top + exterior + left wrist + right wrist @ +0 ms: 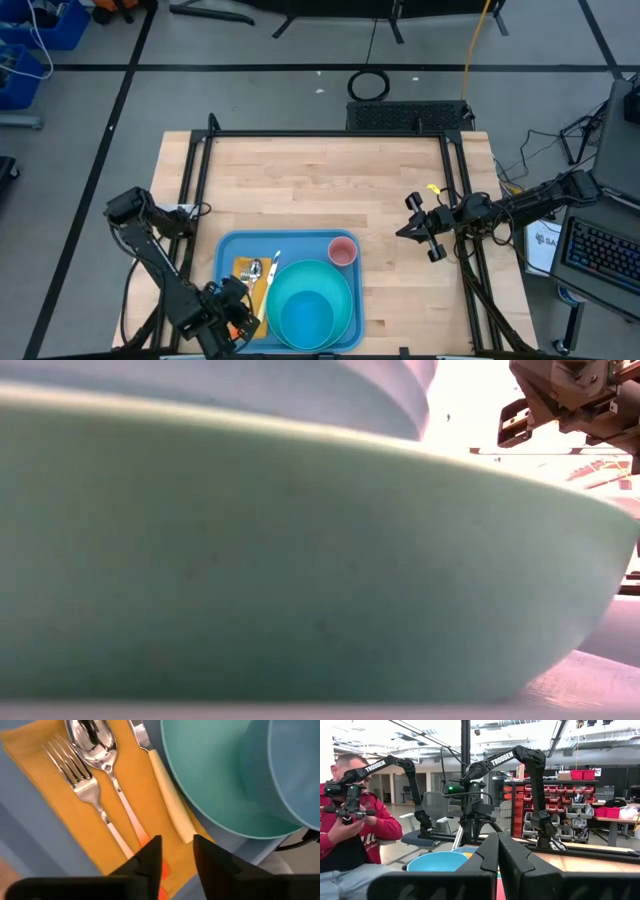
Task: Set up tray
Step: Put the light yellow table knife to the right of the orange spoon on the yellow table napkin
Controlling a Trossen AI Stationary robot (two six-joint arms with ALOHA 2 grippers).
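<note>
Tray (pixel 228 250) at near worktop edge, loaded | left hand (pixel 176 851) slightly parted, holding nothing, over napkin (pixel 55 795) beside knife (pixel 167 795) | right hand (pixel 418 229) closed, empty, parked aside | step: cutlery placed | next: move right, over knife handle.

Worktop (pixel 320 190): pale wood, matt, plank-jointed. Tray (pixel 232 250): blue plastic, smooth. Plate (pixel 215 780): turquoise, smooth, satin sheen. Napkin (pixel 50 785): orange, matt, cloth-like. Fork (pixel 75 775), spoon (pixel 95 740): polished metal, mirror-glossy. Knife (pixel 167 795): cream handle, smooth, matt. Cup (pixel 343 251): pink, smooth.
</note>
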